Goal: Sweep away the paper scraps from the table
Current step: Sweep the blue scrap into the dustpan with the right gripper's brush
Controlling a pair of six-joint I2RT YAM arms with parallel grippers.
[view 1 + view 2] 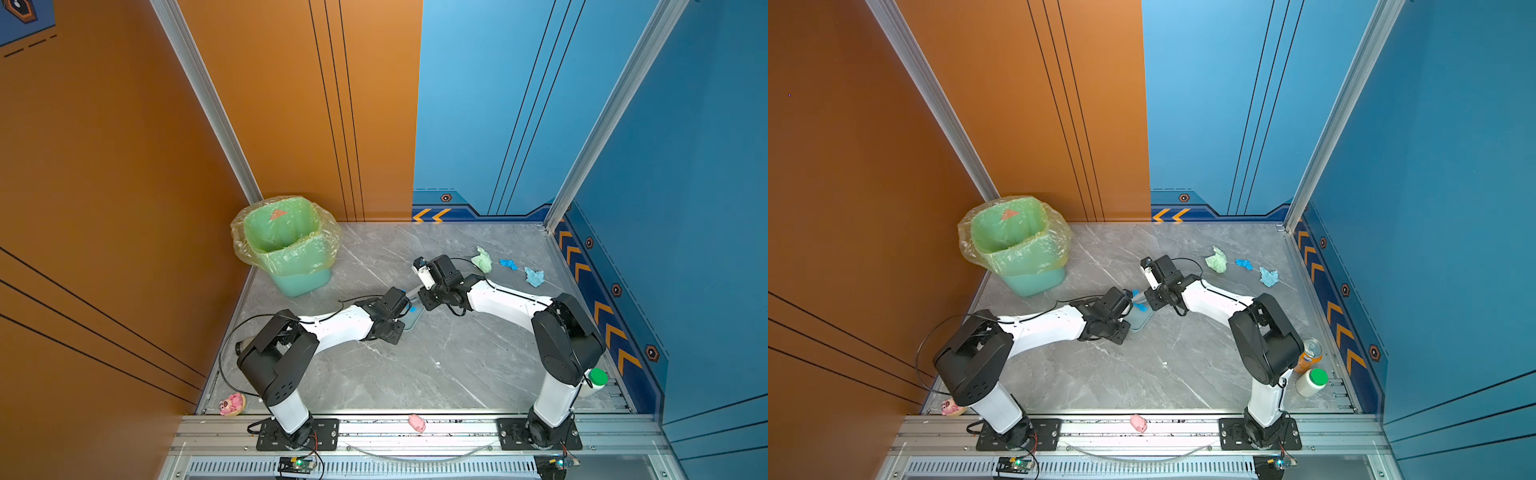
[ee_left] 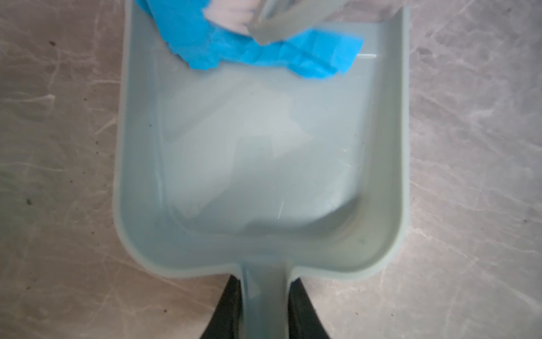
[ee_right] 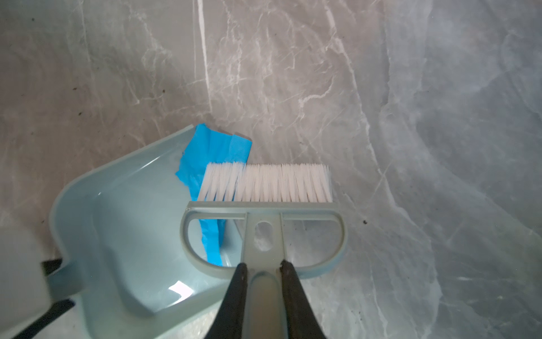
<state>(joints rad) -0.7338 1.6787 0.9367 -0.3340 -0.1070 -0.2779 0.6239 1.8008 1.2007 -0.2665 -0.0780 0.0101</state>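
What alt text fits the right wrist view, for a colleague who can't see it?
The right end effector is shut on the handle of a grey-blue brush, whose white bristles meet a crumpled blue paper scrap lying across the open edge of a matching dustpan. Grey marble table fills the rest.

Orange wall [image 1: 104, 166] — blue wall [image 1: 478, 104]

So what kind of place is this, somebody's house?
Probably a robot practice booth, not a house: a left arm and right arm bolted to a metal rail, an orange wall and blue wall around the marble-look table, and a lined bin in a corner.
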